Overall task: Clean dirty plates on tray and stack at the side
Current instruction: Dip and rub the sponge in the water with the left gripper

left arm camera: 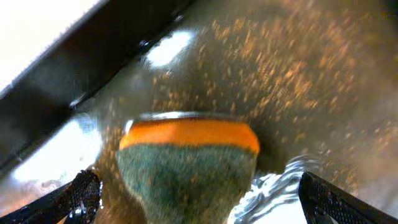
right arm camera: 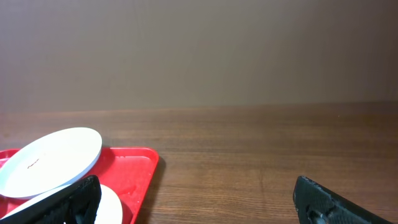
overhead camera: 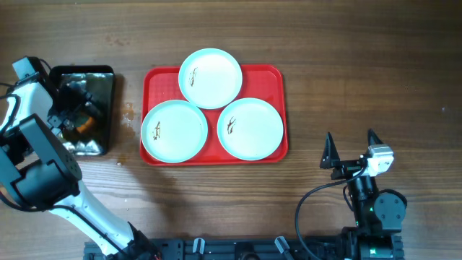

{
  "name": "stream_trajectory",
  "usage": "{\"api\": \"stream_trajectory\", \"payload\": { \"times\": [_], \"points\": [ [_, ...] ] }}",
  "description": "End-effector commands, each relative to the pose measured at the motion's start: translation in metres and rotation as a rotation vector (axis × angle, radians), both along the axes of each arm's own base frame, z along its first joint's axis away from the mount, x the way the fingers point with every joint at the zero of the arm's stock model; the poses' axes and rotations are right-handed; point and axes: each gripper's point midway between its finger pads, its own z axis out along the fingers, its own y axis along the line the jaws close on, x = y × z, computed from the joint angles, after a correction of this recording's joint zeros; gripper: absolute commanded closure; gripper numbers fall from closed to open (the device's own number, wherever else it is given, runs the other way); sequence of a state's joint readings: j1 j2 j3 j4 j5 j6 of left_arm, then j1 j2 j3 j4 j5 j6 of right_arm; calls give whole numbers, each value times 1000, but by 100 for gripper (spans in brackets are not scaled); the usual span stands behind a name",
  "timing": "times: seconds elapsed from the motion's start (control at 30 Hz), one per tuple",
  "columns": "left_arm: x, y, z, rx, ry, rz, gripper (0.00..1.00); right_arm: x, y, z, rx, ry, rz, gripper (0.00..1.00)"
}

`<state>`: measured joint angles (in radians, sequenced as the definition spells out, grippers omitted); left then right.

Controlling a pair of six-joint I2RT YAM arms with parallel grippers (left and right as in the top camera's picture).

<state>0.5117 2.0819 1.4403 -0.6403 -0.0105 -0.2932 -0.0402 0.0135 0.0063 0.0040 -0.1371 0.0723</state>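
The plates (overhead camera: 210,78) sit three together on the tray (overhead camera: 271,79) at the middle of the table (overhead camera: 361,58), packed close. That crowding is the main hazard. The back plate appears to ride on the rims of the two front ones; the right wrist view shows it tilted above them. Scrubbing or lifting a front plate first would likely tip or slide the back one. The left plate (overhead camera: 174,131) reaches the tray's left edge, so a downward push there could rock it. Wiping with nothing bracing a plate may simply shove it about, or drag the tray.

Farther out, the sponge (left arm camera: 186,162) lies in the pan (overhead camera: 105,108) at the table's left. The left gripper (left arm camera: 199,186) hangs over it, jaws wide apart, one finger on each side and neither touching it. A shallow or off-centre pinch could let the sponge slip out on the way to the tray. The pan looks wet, so drips are likely. The right gripper (overhead camera: 350,141) stands well apart from the tray at the right, jaws wide apart and holding nothing.

Each plate is round, shallow and pale mint-white, with one small dark smear (overhead camera: 157,131) left of its centre. None is clean or stacked yet.
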Motion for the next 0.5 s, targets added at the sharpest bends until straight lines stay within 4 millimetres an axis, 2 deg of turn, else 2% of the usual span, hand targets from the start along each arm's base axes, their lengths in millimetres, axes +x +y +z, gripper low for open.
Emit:
{"api": "stream_trajectory", "payload": {
  "times": [0.0, 0.03, 0.07, 0.1, 0.13, 0.17, 0.3, 0.33, 0.37, 0.4, 0.47],
  "points": [
    [0, 8, -5, 39, 4, 10, 0, 0, -2, 2, -18, -13, -10, 0],
    [2, 11, -4, 52, -2, 12, 5, 0, -2, 2, -18, -13, -10, 0],
    [3, 13, -3, 60, -6, 14, 22, 0, -2, 2, -18, -13, -10, 0],
    [4, 13, -3, 63, -11, 14, 41, 0, -2, 2, -18, -13, -10, 0],
    [5, 14, -3, 65, -14, 14, 76, 0, -2, 2, -18, -13, -10, 0],
    [5, 14, -3, 65, -14, 14, 96, 0, -2, 2, -18, -13, -10, 0],
    [2, 12, -4, 58, -2, 14, 96, 0, -2, 2, -18, -13, -10, 0],
    [0, 11, -5, 53, 6, 14, 88, 0, -2, 2, -18, -13, -10, 0],
    [-1, 10, -6, 49, 14, 14, 59, 0, -2, 2, -18, -13, -10, 0],
    [-3, 9, -6, 44, 23, 14, 0, 0, -2, 2, -18, -13, -10, 0],
    [-6, 7, -7, 36, 35, 13, 0, 0, -2, 2, -18, -13, -10, 0]
  ]
}}
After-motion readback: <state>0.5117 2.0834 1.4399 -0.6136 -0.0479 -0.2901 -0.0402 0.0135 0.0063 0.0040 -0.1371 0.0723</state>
